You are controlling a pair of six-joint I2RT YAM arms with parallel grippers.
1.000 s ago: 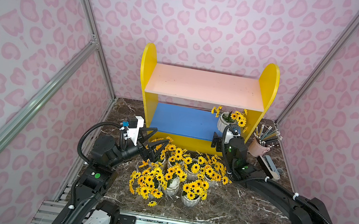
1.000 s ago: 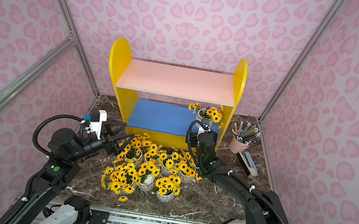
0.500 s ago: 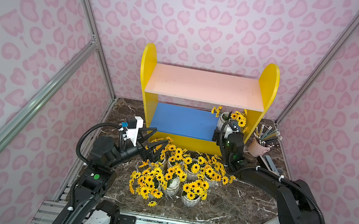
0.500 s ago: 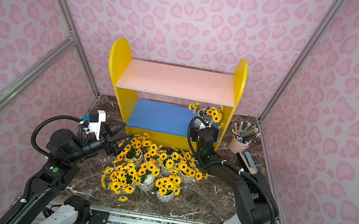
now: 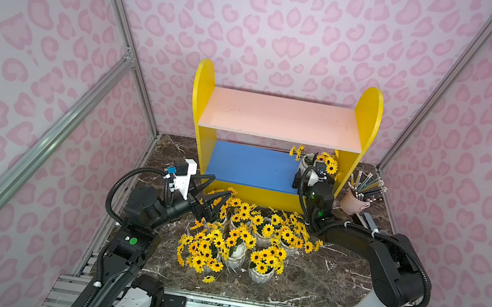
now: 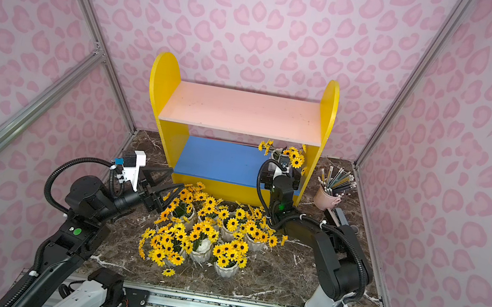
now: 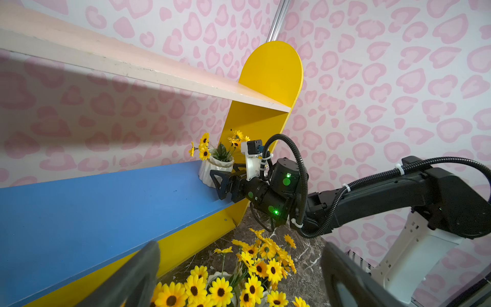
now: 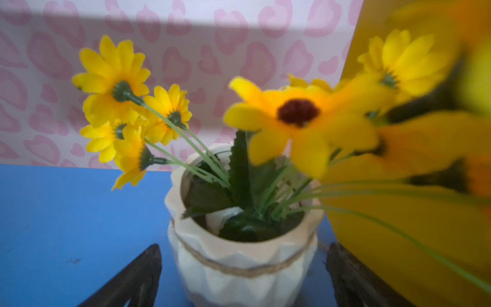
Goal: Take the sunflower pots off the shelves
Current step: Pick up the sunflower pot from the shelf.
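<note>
Right wrist view: right jaws stand spread, a white pot [image 8: 244, 265] between them on the blue board [image 8: 66, 226]; left jaws also spread, flowers [image 7: 220, 290] just ahead.

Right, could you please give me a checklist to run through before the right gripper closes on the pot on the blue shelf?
1. Right gripper open: ok.
2. One finger on either side of the last sunflower pot: ok, in the right wrist view.
3. Pot upright on the blue lower board: ok.
4. Finger clear of the yellow side panel: cannot tell, very close.
5. Left gripper out of the way: ok, open, by the pots on the table.
6. Pink upper board bare: ok.
</note>
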